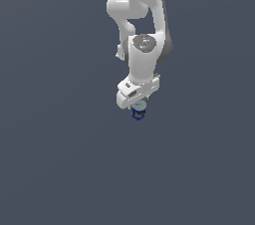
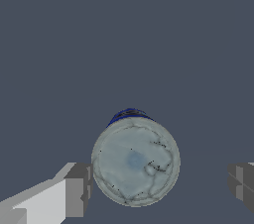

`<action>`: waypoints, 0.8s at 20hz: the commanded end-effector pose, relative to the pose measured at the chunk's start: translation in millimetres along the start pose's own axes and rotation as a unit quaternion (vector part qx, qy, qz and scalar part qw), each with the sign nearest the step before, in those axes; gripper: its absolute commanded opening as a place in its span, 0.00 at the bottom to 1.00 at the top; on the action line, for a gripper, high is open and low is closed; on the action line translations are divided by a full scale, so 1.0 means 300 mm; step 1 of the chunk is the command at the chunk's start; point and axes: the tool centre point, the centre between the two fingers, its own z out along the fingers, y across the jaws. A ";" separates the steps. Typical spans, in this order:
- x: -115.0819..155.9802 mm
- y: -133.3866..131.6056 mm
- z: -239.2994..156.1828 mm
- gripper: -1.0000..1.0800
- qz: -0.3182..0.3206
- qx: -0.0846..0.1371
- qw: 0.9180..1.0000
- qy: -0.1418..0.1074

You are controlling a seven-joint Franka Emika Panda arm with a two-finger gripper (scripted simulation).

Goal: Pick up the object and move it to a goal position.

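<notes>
I see the gripper [image 2: 158,188] spread wide, holding nothing. The object [image 2: 135,161] sits between the fingers [image 2: 77,190], seemingly touching one pad, clear of the other. On the exterior view it peeks out just under the gripper.

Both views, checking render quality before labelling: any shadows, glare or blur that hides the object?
Exterior view: flat, even light, no cast shadow or glare; the object is tiny and coarse, partly covered by the gripper. Wrist view: sharp, its pale top fills the gap between the fingers, no glare.
</notes>
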 end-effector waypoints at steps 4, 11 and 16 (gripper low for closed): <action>-0.013 -0.034 0.020 0.96 -0.039 0.001 0.999 -0.003; -0.016 -0.042 0.025 0.96 -0.048 0.001 0.999 -0.003; -0.018 -0.043 0.064 0.96 -0.048 0.001 0.999 -0.003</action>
